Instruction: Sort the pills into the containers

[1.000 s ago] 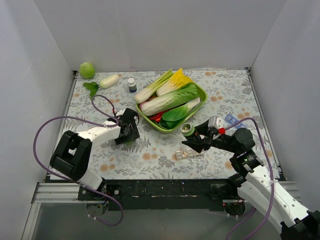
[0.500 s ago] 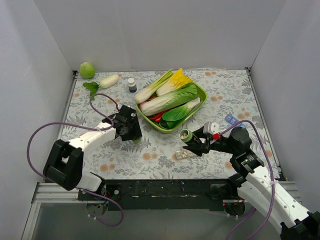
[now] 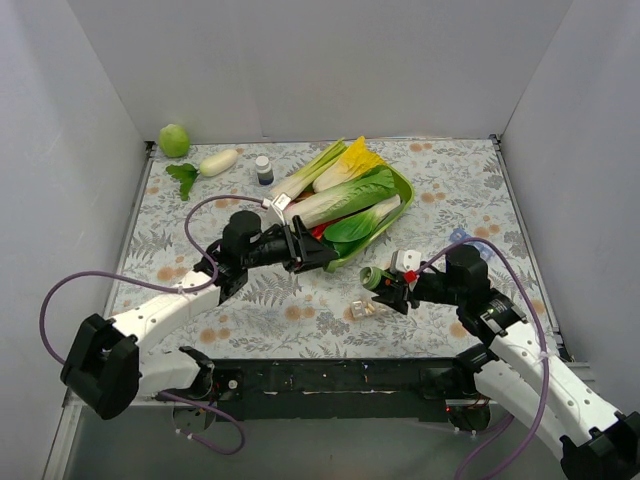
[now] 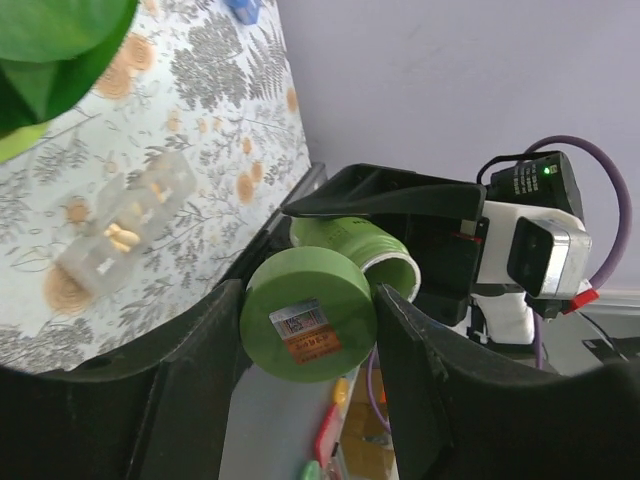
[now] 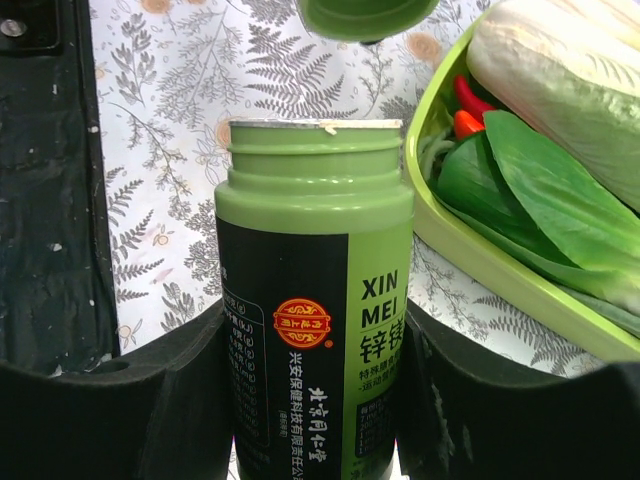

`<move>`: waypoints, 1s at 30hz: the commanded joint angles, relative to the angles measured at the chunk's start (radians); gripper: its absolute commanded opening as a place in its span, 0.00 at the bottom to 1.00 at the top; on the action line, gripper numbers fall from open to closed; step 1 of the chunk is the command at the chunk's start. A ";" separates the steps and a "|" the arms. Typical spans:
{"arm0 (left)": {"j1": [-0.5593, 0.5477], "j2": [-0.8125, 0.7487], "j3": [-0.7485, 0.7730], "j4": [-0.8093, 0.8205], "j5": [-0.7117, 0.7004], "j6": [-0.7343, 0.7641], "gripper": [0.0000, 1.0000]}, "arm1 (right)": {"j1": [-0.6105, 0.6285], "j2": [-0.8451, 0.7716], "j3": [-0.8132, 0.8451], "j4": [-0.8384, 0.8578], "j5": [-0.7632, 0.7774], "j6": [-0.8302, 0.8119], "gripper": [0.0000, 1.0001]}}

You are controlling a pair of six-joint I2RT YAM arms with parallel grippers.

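The clear pill-organizer strip (image 3: 365,308) lies on the floral cloth near the front edge; in the left wrist view (image 4: 125,225) it holds several tan pills. My right gripper (image 3: 386,285) is shut on an uncapped green pill bottle (image 3: 372,277), seen close up in the right wrist view (image 5: 315,300), mouth pointing at the left arm, just above the strip. My left gripper (image 3: 318,256) is shut on the bottle's green cap (image 4: 308,330) and holds it just in front of the bottle mouth (image 4: 355,245). The cap also shows at the top of the right wrist view (image 5: 365,15).
A green tray (image 3: 403,186) of leafy vegetables sits behind both grippers. A blue compartment strip (image 3: 462,238) lies to the right. A small white-capped bottle (image 3: 264,170), a white radish (image 3: 218,162) and a green ball (image 3: 174,140) are at the back left.
My left arm has swung right and stretched toward the right gripper, carrying the cap up to the bottle mouth. My right gripper has moved the bottle slightly down toward the strip.
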 commanded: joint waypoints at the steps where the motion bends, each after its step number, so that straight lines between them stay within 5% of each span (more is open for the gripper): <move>1: -0.063 0.058 0.008 0.198 0.002 -0.150 0.16 | 0.000 0.038 0.084 -0.024 0.046 -0.024 0.01; 18: -0.183 0.195 0.045 0.317 -0.082 -0.222 0.15 | 0.037 0.114 0.132 -0.076 0.141 -0.054 0.01; 30: -0.224 0.221 0.148 0.132 -0.150 -0.167 0.12 | 0.063 0.173 0.178 -0.147 0.237 -0.122 0.01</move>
